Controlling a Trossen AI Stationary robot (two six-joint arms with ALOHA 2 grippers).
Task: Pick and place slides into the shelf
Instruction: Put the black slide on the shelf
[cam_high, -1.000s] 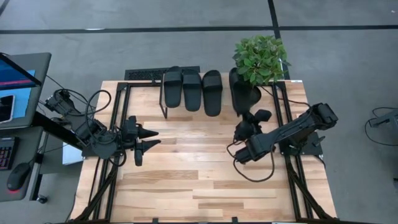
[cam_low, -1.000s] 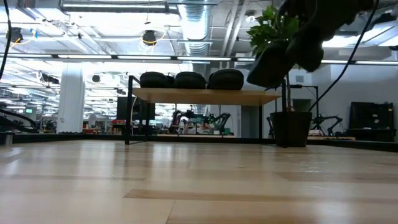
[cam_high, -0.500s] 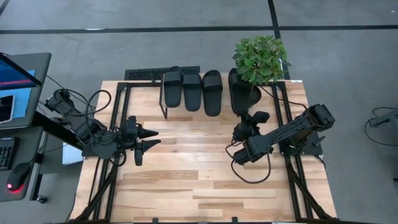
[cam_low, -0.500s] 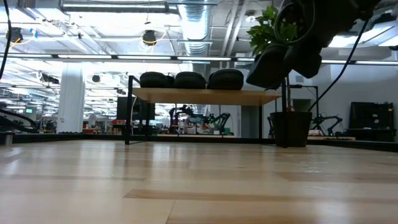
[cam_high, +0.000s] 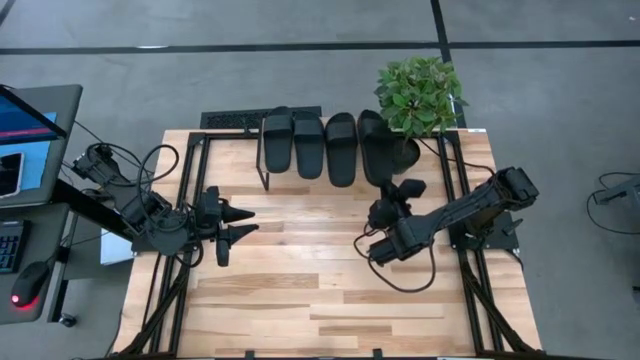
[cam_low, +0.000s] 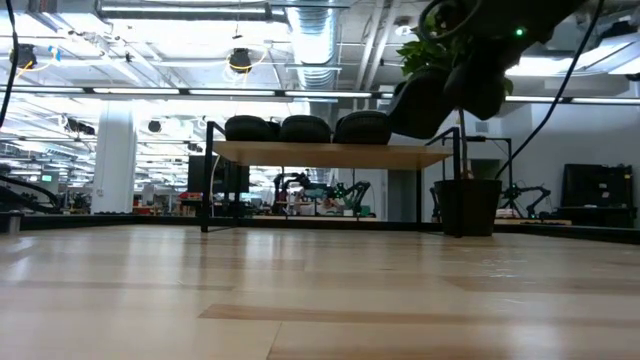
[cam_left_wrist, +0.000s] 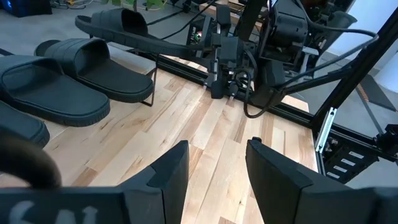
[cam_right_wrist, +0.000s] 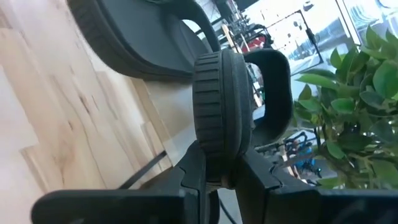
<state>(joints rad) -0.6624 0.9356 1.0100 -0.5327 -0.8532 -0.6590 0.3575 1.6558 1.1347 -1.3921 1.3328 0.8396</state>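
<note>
Three black slides (cam_high: 308, 144) lie side by side, soles down, on the low light-wood shelf (cam_low: 330, 154) at the table's far edge. A further slide (cam_high: 374, 147) hangs over the shelf's right end, next to them, with my right gripper (cam_high: 392, 190) shut on it. The low view shows this slide (cam_low: 420, 102) tilted just above the board; whether it touches the board I cannot tell. My left gripper (cam_high: 252, 222) waits open and empty over the table's left half, its fingers (cam_left_wrist: 168, 177) pointing toward the right. My right gripper pinches the near end of the slide's sole (cam_right_wrist: 217, 134) between its two fingers (cam_right_wrist: 194, 174). The fingers come from the table's near side, close to level, along the slide's length. The slide reaches away from them toward the far edge, strap (cam_right_wrist: 275, 81) on top, lifted clear of the table.
A leafy potted plant (cam_high: 420, 93) stands at the far right corner, close beside the held slide; its pot (cam_low: 468, 207) sits right of the shelf's leg. Black frame rails (cam_high: 455, 170) run along both table sides. Bare plank tabletop (cam_high: 310, 280) lies between the arms.
My right gripper has shifted a little toward the table's left, carrying the slide from under the plant's leaves to beside the three slides on the shelf. The slide has swung over the shelf's right end and stays lifted.
</note>
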